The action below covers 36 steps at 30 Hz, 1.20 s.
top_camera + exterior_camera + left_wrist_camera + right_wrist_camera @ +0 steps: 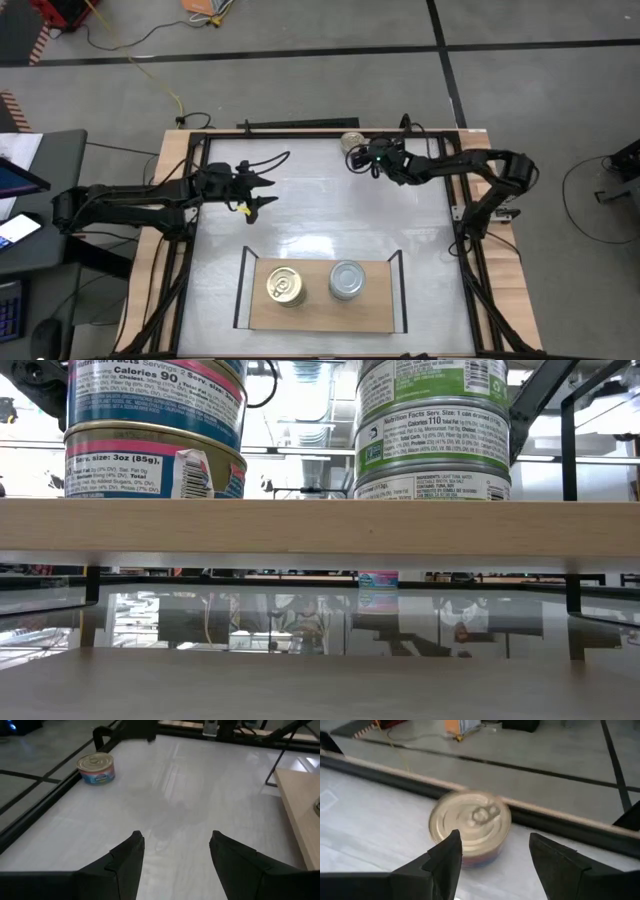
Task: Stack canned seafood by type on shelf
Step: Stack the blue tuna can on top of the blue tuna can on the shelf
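Right gripper [492,857] is at the table's far edge, fingers spread and empty, and the loose gold-lidded can [470,826] sits just ahead of the fingertips, not yet between them. Left gripper [175,852] hangs over the bare tabletop [320,215], fingers apart, holding nothing. On the shelf [320,308], a gold-lidded stack [286,286] stands beside a silver-lidded stack [347,280]

Bright, glossy tabletop [330,215] glare
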{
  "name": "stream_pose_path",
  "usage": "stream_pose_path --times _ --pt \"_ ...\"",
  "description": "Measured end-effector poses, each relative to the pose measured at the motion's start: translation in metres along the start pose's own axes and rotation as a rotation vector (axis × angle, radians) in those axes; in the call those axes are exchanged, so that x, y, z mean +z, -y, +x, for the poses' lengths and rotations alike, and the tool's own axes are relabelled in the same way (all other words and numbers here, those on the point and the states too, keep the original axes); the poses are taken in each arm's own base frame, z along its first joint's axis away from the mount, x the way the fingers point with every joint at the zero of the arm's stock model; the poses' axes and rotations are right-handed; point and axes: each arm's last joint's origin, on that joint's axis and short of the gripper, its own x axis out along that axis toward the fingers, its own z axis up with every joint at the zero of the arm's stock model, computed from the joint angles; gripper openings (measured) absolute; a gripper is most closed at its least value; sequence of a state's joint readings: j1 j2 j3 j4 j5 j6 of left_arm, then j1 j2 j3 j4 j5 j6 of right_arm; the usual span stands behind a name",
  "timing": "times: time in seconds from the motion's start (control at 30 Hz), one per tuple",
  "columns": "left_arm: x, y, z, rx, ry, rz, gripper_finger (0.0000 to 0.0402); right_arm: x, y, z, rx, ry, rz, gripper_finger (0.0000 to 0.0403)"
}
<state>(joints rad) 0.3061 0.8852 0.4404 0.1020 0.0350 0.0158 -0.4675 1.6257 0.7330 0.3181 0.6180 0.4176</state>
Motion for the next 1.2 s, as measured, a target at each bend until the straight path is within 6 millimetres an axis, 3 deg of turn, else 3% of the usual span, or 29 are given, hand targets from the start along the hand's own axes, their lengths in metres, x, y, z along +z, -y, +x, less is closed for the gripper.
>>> stream_pose_path --times 0.13,0.5,0.63,0.83,1.03,1.2 --pt "0.001 0.0 0.0 -0.005 0.006 0.001 0.0215 -0.014 -0.004 0.013 -0.012 -0.025 -0.019 0.0258" --pt "0.0 0.0 0.0 -0.004 0.004 0.025 0.0215 -0.022 -0.008 0.046 -0.058 -0.078 -0.042 0.0258" --pt "0.0 0.0 0.0 -0.004 -0.002 0.024 0.0215 -0.023 -0.012 0.048 -0.031 -0.156 -0.076 0.0258" --pt "-0.002 0.0 0.0 -0.004 -0.021 0.021 0.0215 -0.021 -0.017 0.02 -0.014 -0.262 -0.166 0.0258" --pt "-0.005 0.0 0.0 -0.004 -0.05 -0.004 0.0215 -0.021 -0.029 -0.022 0.063 -0.356 -0.202 0.0258" --pt "-0.006 0.0 0.0 -0.009 -0.061 -0.028 0.0215 -0.033 -0.041 -0.047 0.077 -0.319 -0.259 0.0258"
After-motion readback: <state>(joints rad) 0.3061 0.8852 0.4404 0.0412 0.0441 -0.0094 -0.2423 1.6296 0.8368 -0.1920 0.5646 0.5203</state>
